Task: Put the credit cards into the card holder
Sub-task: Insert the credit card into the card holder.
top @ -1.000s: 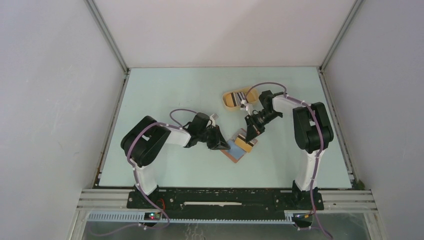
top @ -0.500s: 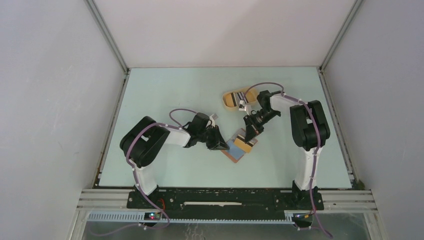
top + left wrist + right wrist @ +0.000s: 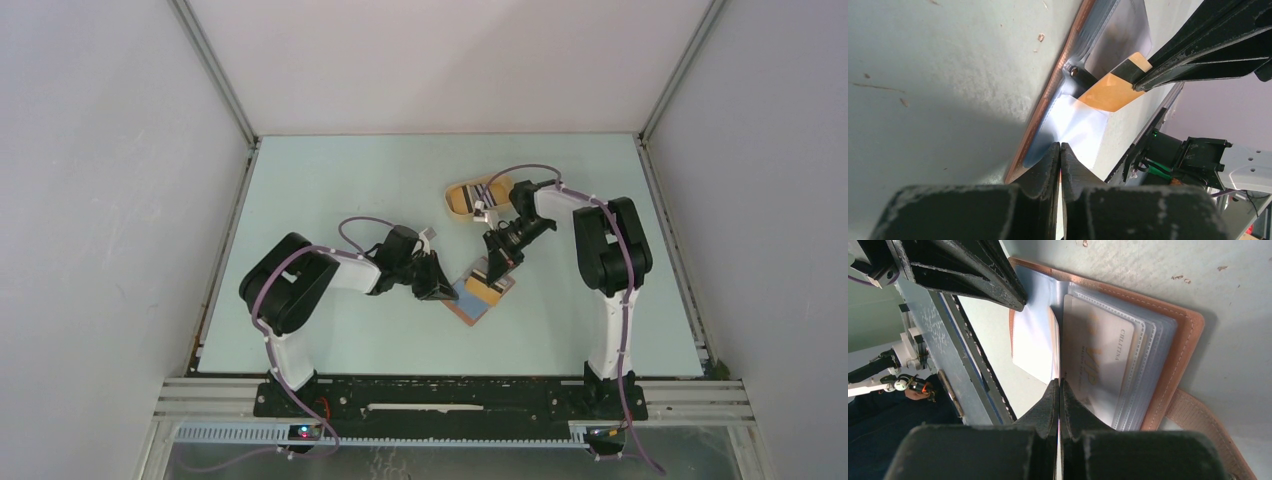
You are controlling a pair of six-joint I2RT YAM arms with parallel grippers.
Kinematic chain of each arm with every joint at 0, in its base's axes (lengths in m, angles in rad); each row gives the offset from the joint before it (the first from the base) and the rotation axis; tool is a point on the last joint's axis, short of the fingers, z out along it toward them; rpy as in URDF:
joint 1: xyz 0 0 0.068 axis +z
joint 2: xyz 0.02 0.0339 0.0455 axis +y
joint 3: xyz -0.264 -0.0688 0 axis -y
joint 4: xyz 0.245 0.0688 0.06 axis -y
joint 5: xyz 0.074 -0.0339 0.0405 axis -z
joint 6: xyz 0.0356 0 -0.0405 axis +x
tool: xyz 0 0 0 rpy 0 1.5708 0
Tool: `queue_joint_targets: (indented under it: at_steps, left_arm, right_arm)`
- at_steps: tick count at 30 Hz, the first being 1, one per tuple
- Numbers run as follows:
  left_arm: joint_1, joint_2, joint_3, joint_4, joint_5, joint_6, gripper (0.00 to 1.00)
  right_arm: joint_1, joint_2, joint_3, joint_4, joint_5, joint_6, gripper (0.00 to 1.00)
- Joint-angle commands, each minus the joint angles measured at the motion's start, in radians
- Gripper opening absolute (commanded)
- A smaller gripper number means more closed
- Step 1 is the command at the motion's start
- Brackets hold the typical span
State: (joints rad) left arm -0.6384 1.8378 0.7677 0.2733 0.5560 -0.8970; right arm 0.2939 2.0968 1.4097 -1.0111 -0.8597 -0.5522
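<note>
On the pale green table [image 3: 340,180], the left gripper [image 3: 438,287] lies low against the left edge of the small reddish-brown leather card holder [image 3: 470,303]. The holder is spread open near the table's middle with its clear plastic pockets facing up. The left jaws are pinched together on the edge of the holder's left leaf. Just to the right, the right gripper [image 3: 493,266] points down from the far side. Its jaws are closed tight on a thin orange credit card with a black band [image 3: 1110,92], and the card's free corner sits in the fold between the leaves. On the far side, apart from the holder, a yellow oval tray [image 3: 458,207] holds striped credit cards [image 3: 482,190].
</note>
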Motion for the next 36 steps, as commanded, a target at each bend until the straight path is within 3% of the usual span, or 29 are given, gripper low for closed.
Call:
queue_joint_targets:
  at_steps: [1,36]
  left_arm:
    - [-0.001,0.004,-0.024,-0.144,-0.084,0.070,0.09]
    - [-0.003,0.014,-0.013,-0.146,-0.076,0.067,0.09]
  right_arm:
    - [0.010,0.023,0.035,0.016,0.001,0.000,0.00]
    - [0.044,0.016,0.010,0.140,0.076,0.154,0.00]
